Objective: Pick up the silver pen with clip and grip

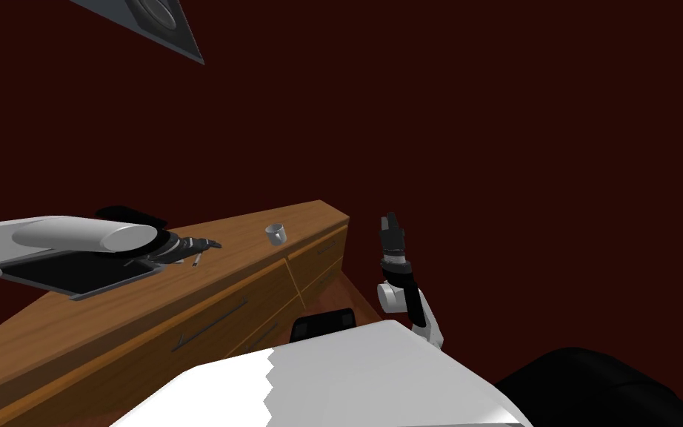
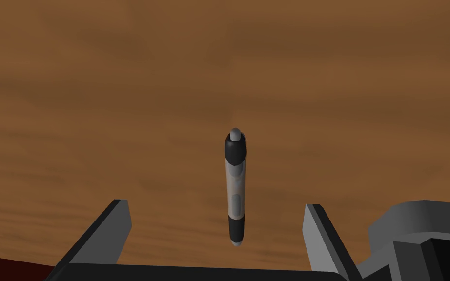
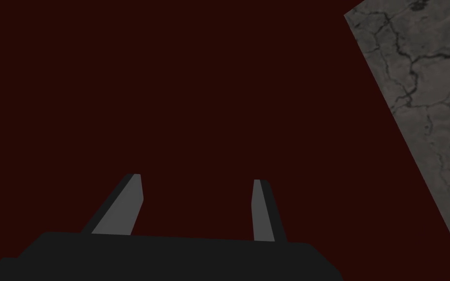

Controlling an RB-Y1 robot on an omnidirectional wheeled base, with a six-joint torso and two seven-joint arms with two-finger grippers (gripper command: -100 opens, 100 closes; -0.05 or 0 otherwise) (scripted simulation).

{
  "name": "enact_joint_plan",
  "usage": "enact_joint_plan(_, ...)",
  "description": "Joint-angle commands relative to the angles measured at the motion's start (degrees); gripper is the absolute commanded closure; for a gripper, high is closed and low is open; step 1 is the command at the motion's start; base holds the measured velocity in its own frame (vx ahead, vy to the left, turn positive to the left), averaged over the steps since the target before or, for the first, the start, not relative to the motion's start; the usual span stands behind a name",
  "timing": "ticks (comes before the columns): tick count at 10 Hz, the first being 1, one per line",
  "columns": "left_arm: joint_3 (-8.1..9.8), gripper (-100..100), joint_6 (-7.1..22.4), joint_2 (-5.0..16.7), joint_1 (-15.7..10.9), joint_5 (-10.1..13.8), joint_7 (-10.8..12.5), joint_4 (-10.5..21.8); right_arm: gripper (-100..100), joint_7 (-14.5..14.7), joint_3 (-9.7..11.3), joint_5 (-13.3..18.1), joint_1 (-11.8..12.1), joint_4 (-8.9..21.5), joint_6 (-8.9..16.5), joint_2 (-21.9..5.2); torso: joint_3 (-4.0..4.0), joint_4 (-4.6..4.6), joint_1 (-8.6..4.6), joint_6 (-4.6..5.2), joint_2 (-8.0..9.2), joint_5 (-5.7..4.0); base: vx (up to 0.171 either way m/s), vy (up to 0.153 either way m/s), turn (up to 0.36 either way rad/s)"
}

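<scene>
A silver pen [image 2: 235, 188] with black ends lies flat on the brown wooden dresser top [image 2: 121, 97]. My left gripper [image 2: 217, 210] is open just above it, one finger on each side of the pen's lower end, neither touching it. In the head view the pen [image 1: 195, 260] shows as a small pale stick under the left gripper [image 1: 210, 244], nearer the dresser's front edge. My right gripper [image 1: 390, 222] is raised beside the dresser's end, off to the right, and its fingers [image 3: 126, 207] stand open with nothing between them.
A small white cup [image 1: 277, 233] stands on the dresser to the right of the pen. A dark tray with a grey rim [image 1: 73, 274] lies on the left under my forearm. The dresser front [image 1: 258, 304] has drawers with handles. A dark red wall is behind.
</scene>
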Motion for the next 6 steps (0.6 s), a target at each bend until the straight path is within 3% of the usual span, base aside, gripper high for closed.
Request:
enact_joint_plan(1,0.00,100,0.0,0.0,0.0,0.0,0.0,0.0,0,0.0,0.0,0.0,0.0,0.0,0.0,0.0,0.00,0.00,0.00,0.00,0.00,0.00,0.003,-0.005,-0.001)
enact_joint_plan(5,0.00,100,0.0,0.0,0.0,0.0,0.0,0.0,0,0.0,0.0,0.0,0.0,0.0,0.0,0.0,0.04,0.01,0.14,0.02,0.07,0.06,0.000,0.000,0.001)
enact_joint_plan(6,0.00,0,0.0,0.0,0.0,0.0,0.0,0.0,0,0.0,0.0,0.0,0.0,0.0,0.0,0.0,0.04,0.02,0.14,0.02,0.07,0.06,0.000,0.000,0.000)
